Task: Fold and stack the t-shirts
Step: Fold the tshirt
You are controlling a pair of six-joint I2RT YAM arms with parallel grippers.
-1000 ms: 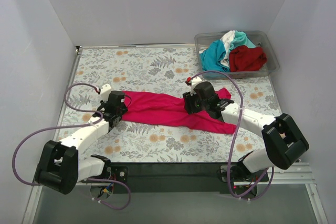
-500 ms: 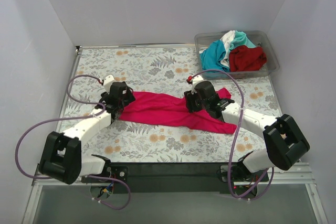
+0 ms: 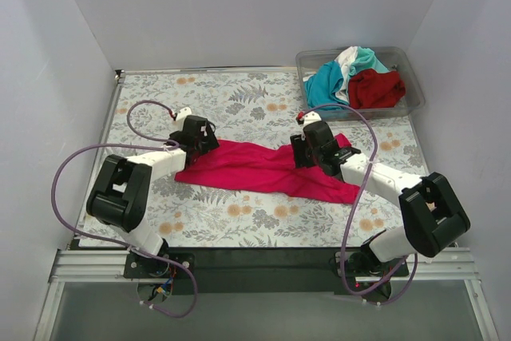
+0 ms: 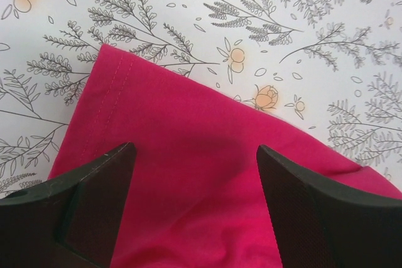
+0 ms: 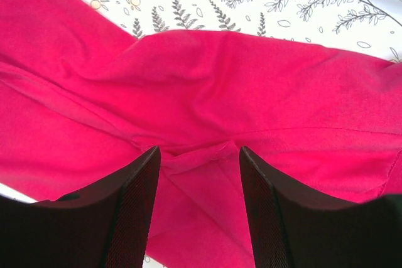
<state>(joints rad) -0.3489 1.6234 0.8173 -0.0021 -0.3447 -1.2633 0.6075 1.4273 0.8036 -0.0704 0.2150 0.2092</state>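
Note:
The magenta-pink t-shirt [image 3: 255, 167] lies crumpled in a long band across the middle of the table. My left gripper [image 3: 201, 138] is open over the shirt's left end, a hemmed corner [image 4: 119, 73] showing ahead of its jaws in the left wrist view. My right gripper [image 3: 307, 153] is open over the shirt's right part, jaws either side of a small fold [image 5: 207, 155]. The teal t-shirt [image 3: 327, 84], white t-shirt [image 3: 346, 61] and dark red t-shirt [image 3: 375, 88] lie bunched in the clear bin.
The clear plastic bin [image 3: 415, 89] stands at the table's far right corner. The table has a floral cloth [image 3: 231, 101]. White walls close in the left, back and right. Purple cables loop from both arms.
My left gripper has moved away from me and to the right, to the shirt's upper left corner. My right gripper has shifted slightly to the right and away. The shirt's left end has shifted a little.

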